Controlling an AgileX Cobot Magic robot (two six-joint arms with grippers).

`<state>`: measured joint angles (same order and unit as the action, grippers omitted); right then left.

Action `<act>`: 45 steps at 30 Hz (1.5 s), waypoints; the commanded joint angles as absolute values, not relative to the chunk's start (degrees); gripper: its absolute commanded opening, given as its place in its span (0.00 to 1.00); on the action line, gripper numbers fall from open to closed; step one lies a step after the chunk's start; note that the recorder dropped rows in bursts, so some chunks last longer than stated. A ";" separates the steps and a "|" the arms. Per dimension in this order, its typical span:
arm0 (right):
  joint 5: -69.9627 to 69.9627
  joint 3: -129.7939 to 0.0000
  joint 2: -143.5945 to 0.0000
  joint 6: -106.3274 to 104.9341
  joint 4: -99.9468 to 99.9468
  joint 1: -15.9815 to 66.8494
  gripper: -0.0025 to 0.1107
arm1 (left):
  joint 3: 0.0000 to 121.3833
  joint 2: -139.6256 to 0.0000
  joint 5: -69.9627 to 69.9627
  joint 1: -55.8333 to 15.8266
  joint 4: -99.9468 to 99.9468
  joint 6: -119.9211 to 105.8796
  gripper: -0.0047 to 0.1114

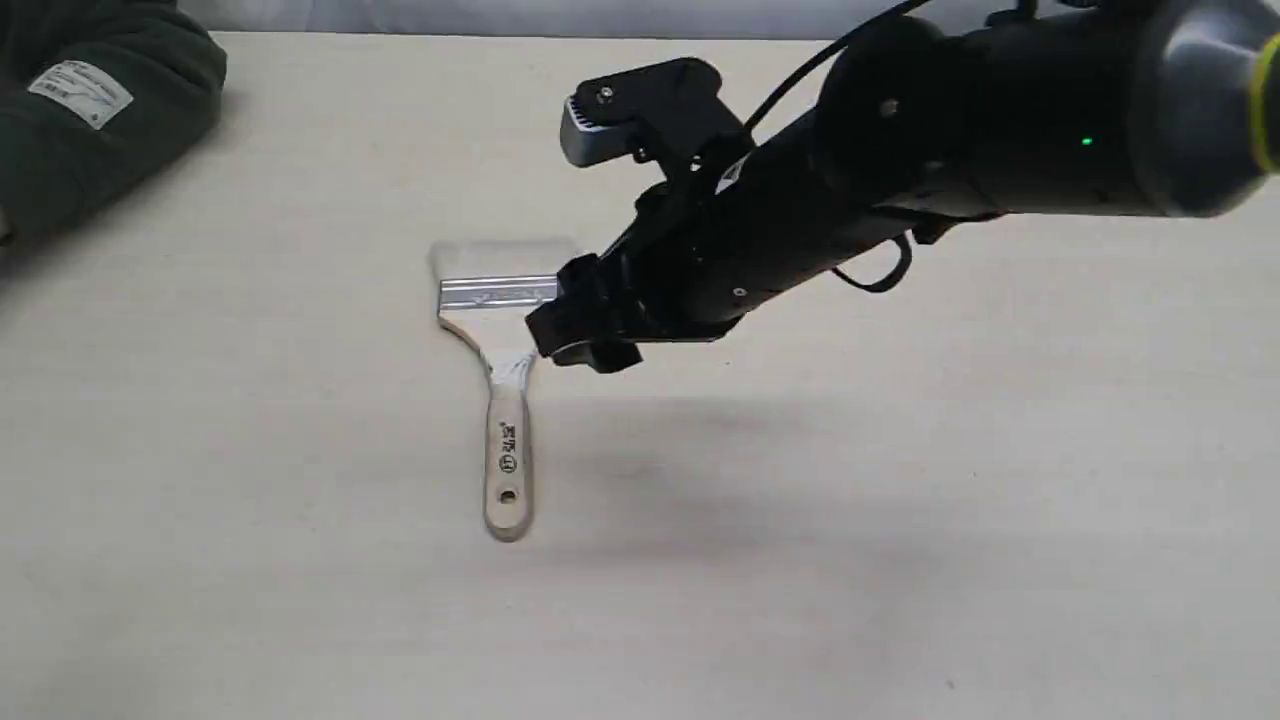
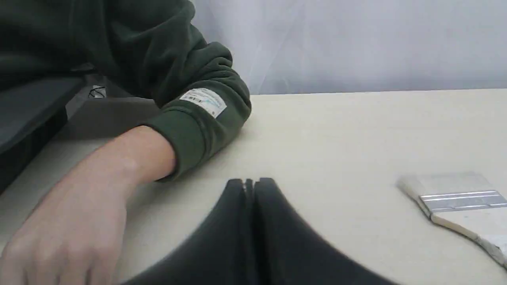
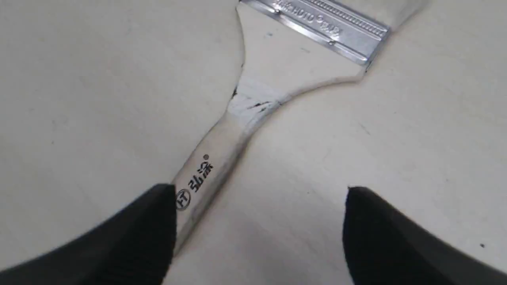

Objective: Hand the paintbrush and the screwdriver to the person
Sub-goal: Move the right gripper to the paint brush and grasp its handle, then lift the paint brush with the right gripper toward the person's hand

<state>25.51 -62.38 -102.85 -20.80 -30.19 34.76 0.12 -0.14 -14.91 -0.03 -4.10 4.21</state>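
Observation:
The paintbrush (image 1: 505, 380) lies flat on the table, pale bristles at the far end, silver ferrule (image 1: 497, 291), wooden handle pointing at the near edge. My right gripper (image 1: 578, 338) hovers open just to its right, above the handle's neck. In the right wrist view the paintbrush (image 3: 253, 99) runs between and beyond the fingers (image 3: 150, 229), one finger overlapping the handle's printed marks. My left gripper (image 2: 249, 184) is shut and empty, high over the table beside the person (image 2: 119, 170), whose hand rests palm down. The paintbrush (image 2: 459, 206) head shows to its side. The screwdriver is out of view.
The person's dark green sleeve (image 1: 90, 110) lies on the beige table (image 1: 900, 550) at the far left corner. A pale curtain (image 2: 356, 43) hangs behind the table's far edge. A dark surface (image 2: 31, 114) sits beyond the person's arm.

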 commanded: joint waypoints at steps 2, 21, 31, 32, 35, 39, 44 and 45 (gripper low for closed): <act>25.96 -66.16 -107.39 -19.48 -30.63 34.81 0.55 | 0.00 0.00 -14.40 -0.40 -3.82 4.32 0.04; 34.06 -82.41 -122.84 -9.17 -29.12 34.81 0.54 | 0.00 0.00 -14.25 -0.40 -4.04 4.32 0.04; 37.74 -87.18 -127.64 -6.62 -28.90 34.81 0.54 | 0.00 0.00 -14.25 -0.40 -4.04 4.32 0.04; 37.83 -87.33 -127.84 -6.41 -28.90 34.81 0.54 | 0.00 0.00 -14.25 -0.40 -4.04 4.32 0.04; 37.83 -87.85 -128.08 -5.10 -28.17 34.81 0.53 | 0.00 0.00 -14.25 -0.40 -4.04 4.32 0.04; 38.31 -87.85 -128.17 -3.32 -25.84 34.81 0.51 | 0.00 0.00 -14.25 -0.40 -4.04 4.32 0.04; 39.08 -87.85 -128.17 -3.42 -25.84 34.92 0.51 | 0.00 0.00 -14.25 -0.40 -4.04 4.32 0.04; 39.07 -87.85 -128.17 -3.42 -25.84 35.05 0.51 | 0.00 0.00 -14.25 -0.40 -3.93 4.32 0.04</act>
<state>37.96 -87.74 -127.81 -3.53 -26.81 34.87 0.12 -0.14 -14.91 -0.03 -4.10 4.21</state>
